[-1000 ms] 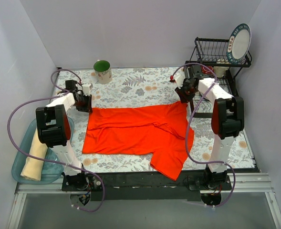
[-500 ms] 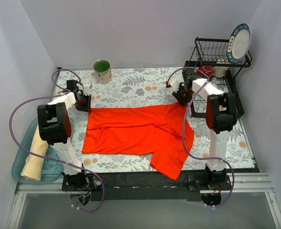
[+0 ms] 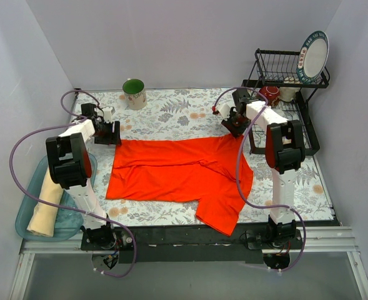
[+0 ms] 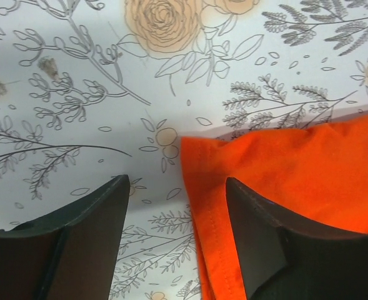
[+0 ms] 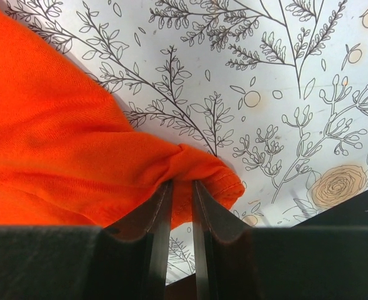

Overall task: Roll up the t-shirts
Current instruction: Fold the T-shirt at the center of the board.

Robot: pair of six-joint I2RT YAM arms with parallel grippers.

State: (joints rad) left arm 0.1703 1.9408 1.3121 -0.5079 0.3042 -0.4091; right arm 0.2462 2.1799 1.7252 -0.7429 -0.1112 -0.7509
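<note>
– At the left hand (image 4: 177,244), seen from its own wrist, how do the fingers stand?
– Apart, with a wide gap, gripping nothing. Both dark fingers (image 4: 90,237) rise from the bottom edge of the frame.
– What lies in the gap?
– A corner of the orange-red t-shirt (image 4: 296,169), flat on the floral table (image 4: 77,94). Its stitched hem runs down the middle of the frame. The lower-right finger is over cloth, the lower-left one over bare table.
– And the right hand (image 5: 179,206)?
– Its fingers are nearly together, clamped on a bunched fold of that same shirt at the bottom centre of its wrist view. Orange cloth fills the left half and printed table the upper right.
– Where are the two hands from above?
– The left one is at the shirt's upper-left corner, left of centre. The right one is at its upper-right corner, right of centre. The shirt spreads across the middle of the frame, and one part reaches down to the table's near edge at lower centre.
– And the other shirt?
– The cream t-shirt (image 3: 43,209) lies rolled in a teal basin (image 3: 20,220) at lower left, beside the left arm.
– Anything farther out?
– A green mug (image 3: 134,94) stands at upper centre-left, well apart from the orange cloth. A black dish rack (image 3: 283,69) at upper right holds an upright plate (image 3: 313,56), with a red cup (image 3: 270,94) lower down.
</note>
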